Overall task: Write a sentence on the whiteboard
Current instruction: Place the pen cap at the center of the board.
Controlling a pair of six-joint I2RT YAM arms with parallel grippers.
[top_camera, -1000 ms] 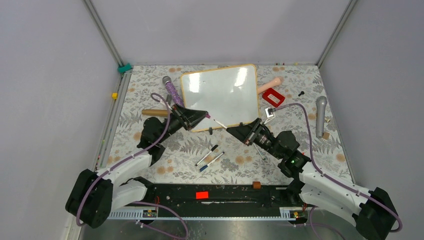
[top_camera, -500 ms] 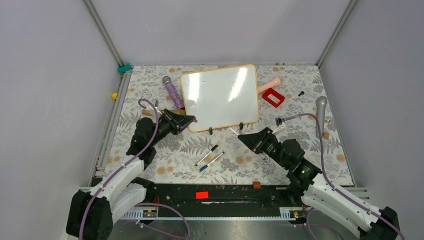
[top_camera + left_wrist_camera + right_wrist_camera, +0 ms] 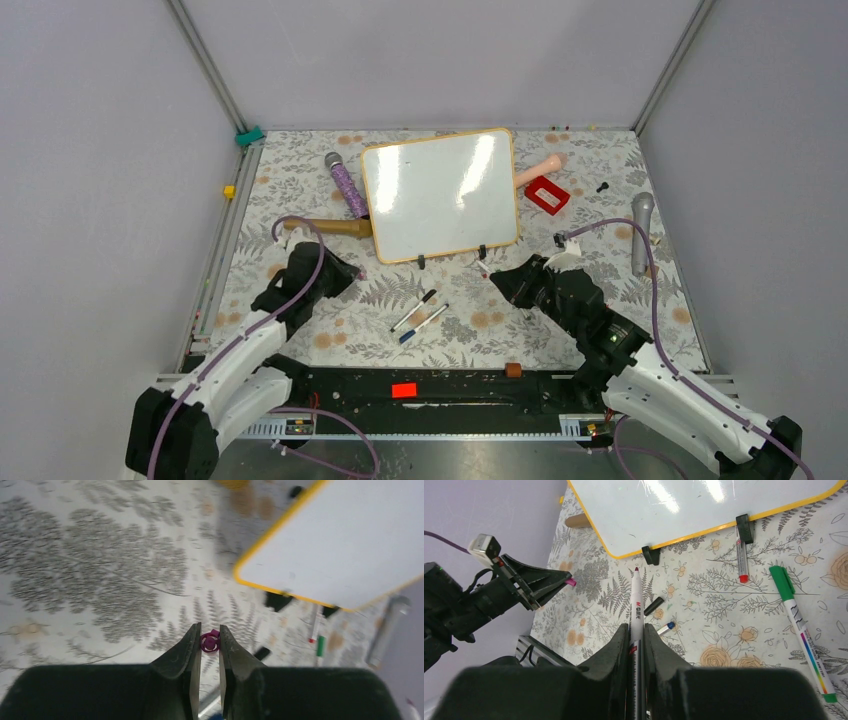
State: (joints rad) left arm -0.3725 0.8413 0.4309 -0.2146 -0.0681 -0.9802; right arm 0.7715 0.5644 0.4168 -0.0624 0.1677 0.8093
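Both arms had drawn back from the near edge of the whiteboard (image 3: 440, 195), which lay at the far middle of the table, blank, its two black clips toward the robot and no sentence on it yet. The left gripper (image 3: 210, 629) pinched a small magenta cap (image 3: 210, 642). The right gripper (image 3: 636, 627) was clamped on the uncapped marker (image 3: 636, 597), tip forward. Writing likely came next. It would be best to carry the tip to the board's far left corner, set it down lightly so the glossy board did not slide, and leave room for further lines. A fern-printed cloth (image 3: 300, 190) covered the table inside plain grey walls (image 3: 100, 150), and a green pen (image 3: 796, 615) lay loose near the marker.
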